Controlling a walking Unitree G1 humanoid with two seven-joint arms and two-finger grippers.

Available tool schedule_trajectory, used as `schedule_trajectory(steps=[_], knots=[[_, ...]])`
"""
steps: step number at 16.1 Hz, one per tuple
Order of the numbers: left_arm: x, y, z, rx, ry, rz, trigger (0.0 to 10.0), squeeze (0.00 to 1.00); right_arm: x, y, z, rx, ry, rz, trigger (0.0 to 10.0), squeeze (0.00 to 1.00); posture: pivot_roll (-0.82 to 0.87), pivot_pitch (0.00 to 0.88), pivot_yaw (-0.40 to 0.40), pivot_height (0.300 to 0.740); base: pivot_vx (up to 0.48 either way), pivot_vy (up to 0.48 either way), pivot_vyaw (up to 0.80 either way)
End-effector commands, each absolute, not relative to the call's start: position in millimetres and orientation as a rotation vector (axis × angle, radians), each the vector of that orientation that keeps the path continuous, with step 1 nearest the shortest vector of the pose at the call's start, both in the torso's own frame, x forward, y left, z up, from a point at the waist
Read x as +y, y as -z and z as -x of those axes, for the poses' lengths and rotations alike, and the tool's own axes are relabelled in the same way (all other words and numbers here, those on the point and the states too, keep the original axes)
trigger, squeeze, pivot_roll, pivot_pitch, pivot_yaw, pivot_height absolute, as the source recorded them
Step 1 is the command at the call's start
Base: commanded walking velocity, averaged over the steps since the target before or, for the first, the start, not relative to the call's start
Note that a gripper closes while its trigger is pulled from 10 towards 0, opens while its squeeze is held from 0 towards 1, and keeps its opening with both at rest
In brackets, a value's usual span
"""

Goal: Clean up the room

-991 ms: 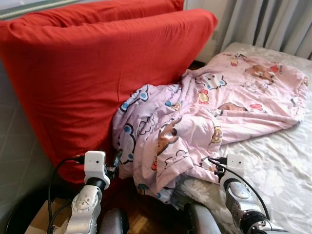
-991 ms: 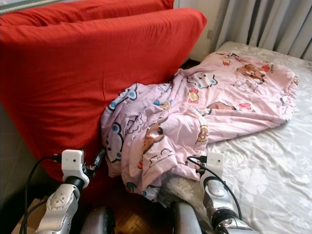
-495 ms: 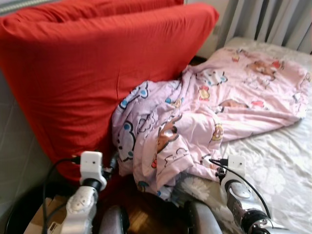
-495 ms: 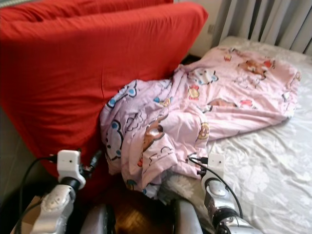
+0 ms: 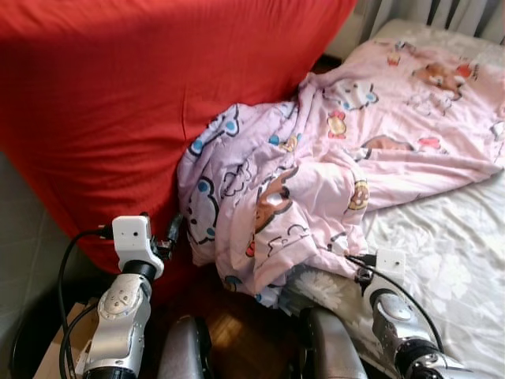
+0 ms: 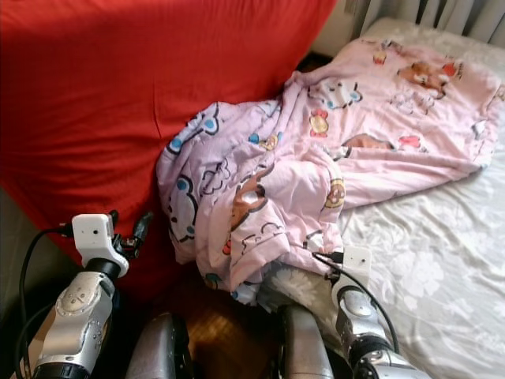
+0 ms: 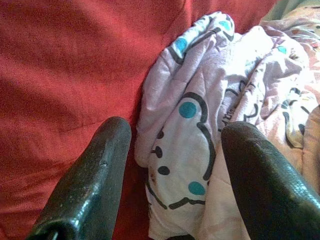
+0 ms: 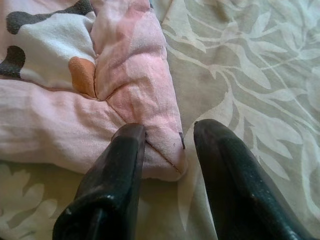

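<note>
A crumpled pink cartoon-print blanket [image 5: 316, 166] spreads over the bed and spills off its near edge against a big red mattress [image 5: 118, 95]. My left gripper [image 7: 172, 132] is open, level with the hanging fold, one finger by the red fabric and the other by the blanket. In the head view its fingers [image 5: 172, 229] point at that fold. My right gripper [image 8: 169, 131] is open low over the bed, with a pink corner of the blanket lying between its fingers [image 8: 125, 150].
The bed carries a grey floral sheet [image 5: 450, 260]. Dark wooden floor [image 5: 237, 332] shows between the bed and the red mattress, above my knees [image 5: 185, 351]. A cardboard box [image 5: 51, 359] sits at the lower left. Curtains [image 5: 465, 6] hang behind the bed.
The camera has tipped down and moved closer, so the top of the red mattress has left the picture. My left gripper has moved slightly away from the hanging fold. The right gripper stays at the blanket's edge.
</note>
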State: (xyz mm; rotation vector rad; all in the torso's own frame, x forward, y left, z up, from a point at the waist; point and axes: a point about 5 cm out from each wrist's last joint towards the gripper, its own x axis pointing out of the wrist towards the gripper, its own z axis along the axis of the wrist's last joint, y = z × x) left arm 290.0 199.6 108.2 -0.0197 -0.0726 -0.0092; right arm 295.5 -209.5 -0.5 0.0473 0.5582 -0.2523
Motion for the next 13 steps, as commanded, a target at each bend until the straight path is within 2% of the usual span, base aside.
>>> schedule_trajectory(steps=[1, 6, 7, 8, 13], knots=[[199.1, -106.5, -285.5, -0.056, 0.009, 0.030, 10.0, 0.00, -209.7, -2.6, -298.5, 0.546, 0.258, -0.063, 10.0, 0.00, 0.00, 0.226, 0.019, 0.572, 0.000, 0.000, 0.00], [200.2, -108.7, -284.9, -0.045, 0.011, 0.032, 10.0, 0.00, -196.7, -16.7, -312.2, 0.433, 0.181, -0.185, 10.0, 0.00, 0.01, 0.212, 0.020, 0.572, 0.000, 0.000, 0.00], [199.7, -108.7, -285.1, -0.039, 0.011, 0.034, 10.0, 0.00, -195.8, -16.2, -311.9, 0.434, 0.180, -0.176, 10.0, 0.23, 0.01, 0.210, 0.020, 0.572, 0.000, 0.000, 0.00], [198.2, -108.0, -285.5, -0.036, 0.013, 0.038, 10.0, 0.00, -196.4, -15.0, -310.5, 0.427, 0.204, -0.221, 10.0, 1.00, 0.01, 0.205, 0.020, 0.572, 0.000, 0.000, 0.00], [196.8, -105.8, -284.4, -0.023, 0.017, 0.041, 10.0, 0.00, -201.1, -9.3, -303.8, 0.434, 0.229, -0.243, 10.0, 1.00, 0.01, 0.202, 0.020, 0.572, 0.000, 0.000, 0.00]])
